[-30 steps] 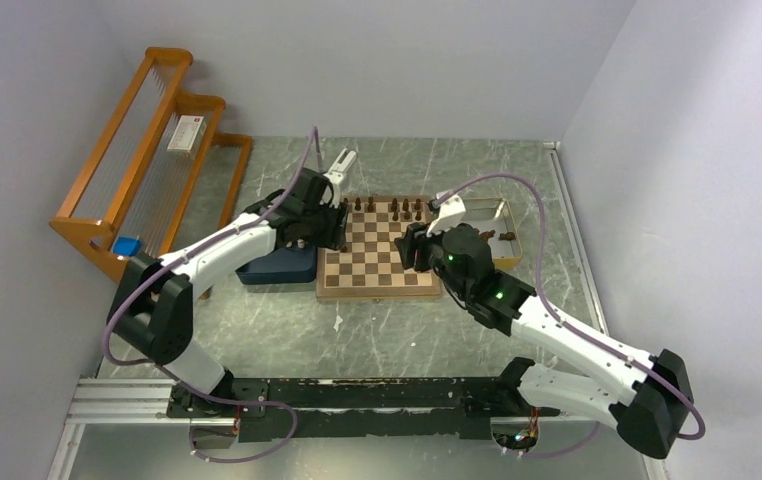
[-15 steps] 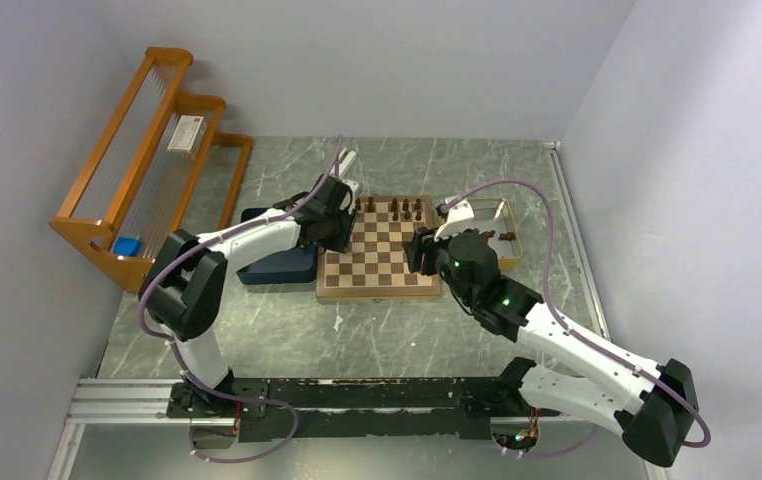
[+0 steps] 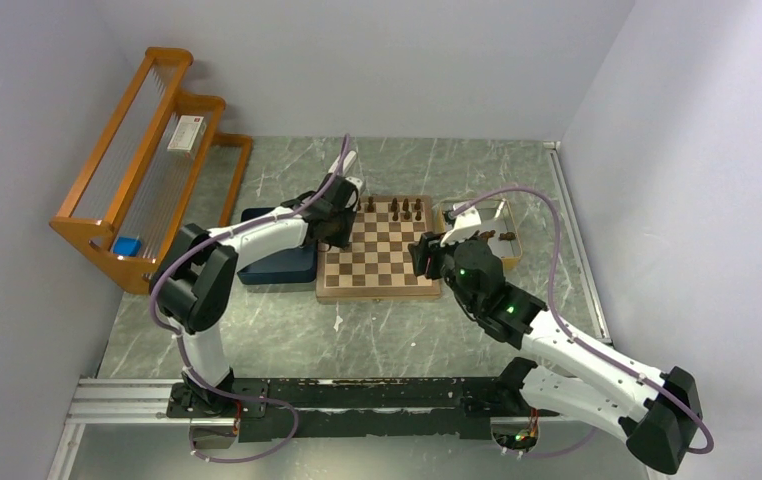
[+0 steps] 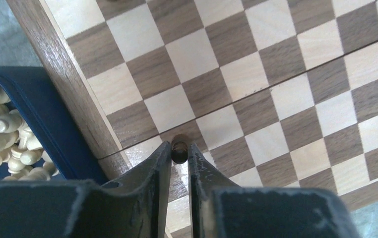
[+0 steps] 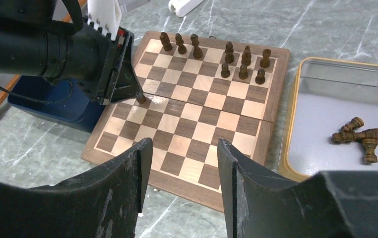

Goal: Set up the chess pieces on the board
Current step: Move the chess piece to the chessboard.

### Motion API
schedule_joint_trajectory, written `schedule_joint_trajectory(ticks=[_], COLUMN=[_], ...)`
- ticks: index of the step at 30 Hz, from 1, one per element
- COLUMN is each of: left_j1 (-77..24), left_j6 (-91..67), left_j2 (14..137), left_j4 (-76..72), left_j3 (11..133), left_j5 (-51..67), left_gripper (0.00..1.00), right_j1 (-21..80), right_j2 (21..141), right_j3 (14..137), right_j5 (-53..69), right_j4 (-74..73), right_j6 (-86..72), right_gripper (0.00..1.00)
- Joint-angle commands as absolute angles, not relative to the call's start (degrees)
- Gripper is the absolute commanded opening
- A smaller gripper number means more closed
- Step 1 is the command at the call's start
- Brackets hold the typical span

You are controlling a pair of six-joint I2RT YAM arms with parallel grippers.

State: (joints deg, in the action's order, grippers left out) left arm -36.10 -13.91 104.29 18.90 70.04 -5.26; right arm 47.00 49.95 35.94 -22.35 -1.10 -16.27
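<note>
While the left hand (image 4: 179, 152) grips a dark piece (image 4: 179, 147) standing on the board (image 4: 276, 99) (near its left rim), the right hand (image 5: 183, 146) hovers open over the near squares.

The board's (image 5: 197, 131) near half lies open; dark pieces (image 5: 243, 72) crowd its far rows.

High overview, two wrist close-ups; common board (image 3: 377, 266)

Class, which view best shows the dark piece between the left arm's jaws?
Left wrist: the dark piece appears close up, over the board. Right wrist shows it small and distant; top external hides it behind the left arm.
</note>
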Motion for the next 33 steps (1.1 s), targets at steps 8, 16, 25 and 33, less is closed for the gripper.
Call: schedule_joint_trajectory(ticks=[8, 16, 25, 33], left_j1=[-37.1, -37.0, -37.1, -37.0], left_j6=[-13.3, -11.9, -9.9, -9.2], left_j2=[107.4, 110.5, 114.7, 116.3], left_j4=[15.6, 15.1, 16.7, 16.6], left_j3=[75.8, 81.2, 85.7, 86.5], left_j5=[-10.0, -15.2, -16.9, -18.1], left_gripper=[0.16, 0.14, 0.15, 0.15], right_j1=[47.0, 47.0, 47.0, 47.0], right_j2=[50.5, 50.8, 50.5, 50.6], right_j3=[33.5, 34.0, 34.2, 35.3], right_j5=[-24.5, -23.9, -24.2, -25.2], right_j4=[2.1, 1.6, 0.4, 0.3], right_j6=[-17.2, -17.1, -17.3, -16.5], right_gripper=[0.55, 0.55, 0.55, 0.55])
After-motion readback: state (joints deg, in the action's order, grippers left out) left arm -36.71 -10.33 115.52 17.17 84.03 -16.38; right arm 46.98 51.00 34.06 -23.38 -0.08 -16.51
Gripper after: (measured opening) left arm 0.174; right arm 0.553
